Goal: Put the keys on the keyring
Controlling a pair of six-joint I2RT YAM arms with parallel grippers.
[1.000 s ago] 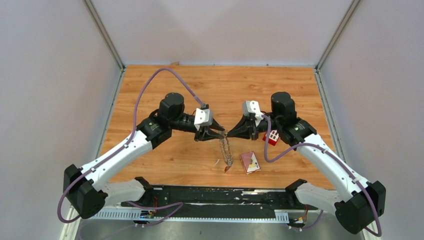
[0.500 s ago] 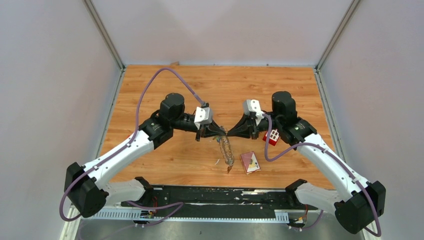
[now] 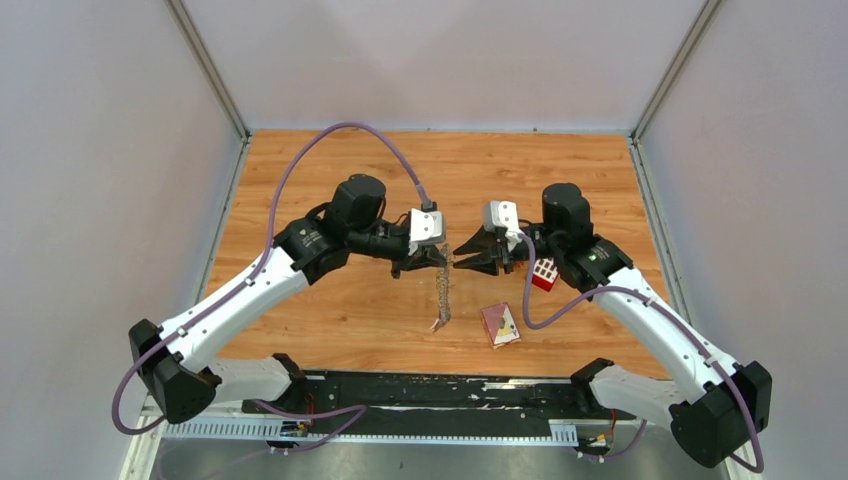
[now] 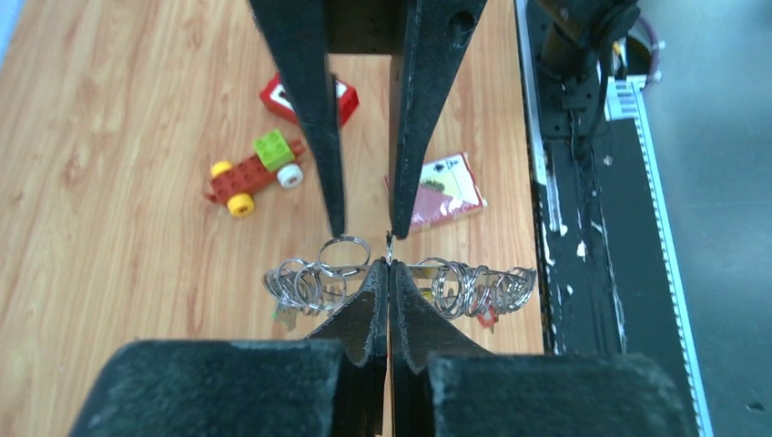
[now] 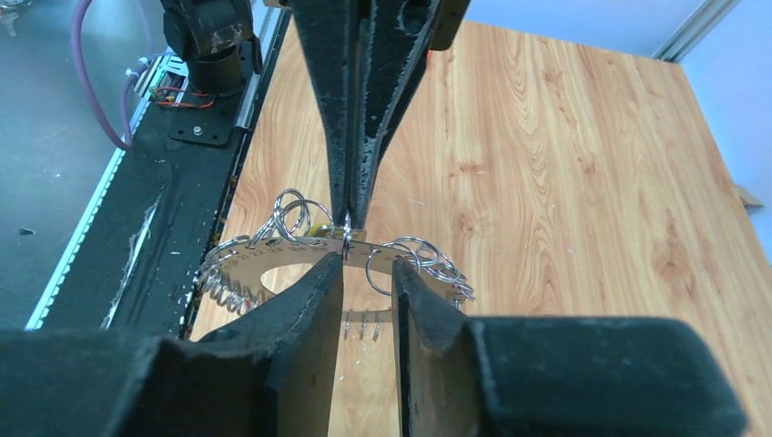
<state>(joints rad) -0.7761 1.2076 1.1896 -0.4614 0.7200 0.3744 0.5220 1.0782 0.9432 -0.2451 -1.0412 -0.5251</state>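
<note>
Clearly, the left hand (image 3: 443,259) was clamped shut on the keyring (image 3: 442,296), which hung at frame centre, long axis pointing down toward the bench (image 3: 340,320). Opposite, the right hand (image 3: 460,253) straddled the ring's top, jaws slightly apart, gripping nothing.

We find the centre of the table (image 3: 500,165) closed to passage: the left gripper (image 3: 438,260) and right gripper (image 3: 462,257) meet tip to tip there, and the keyring (image 3: 442,292) hangs from between them toward the near edge. To its right lie a flat card box (image 3: 500,324), a red block (image 3: 543,273) tucked against the right arm (image 3: 640,310), and a toy car (image 4: 254,171) near that block. A purple cable (image 3: 330,130) arches over the far-left wood. The far-right wood and the patch left of the keyring stand open.
</note>
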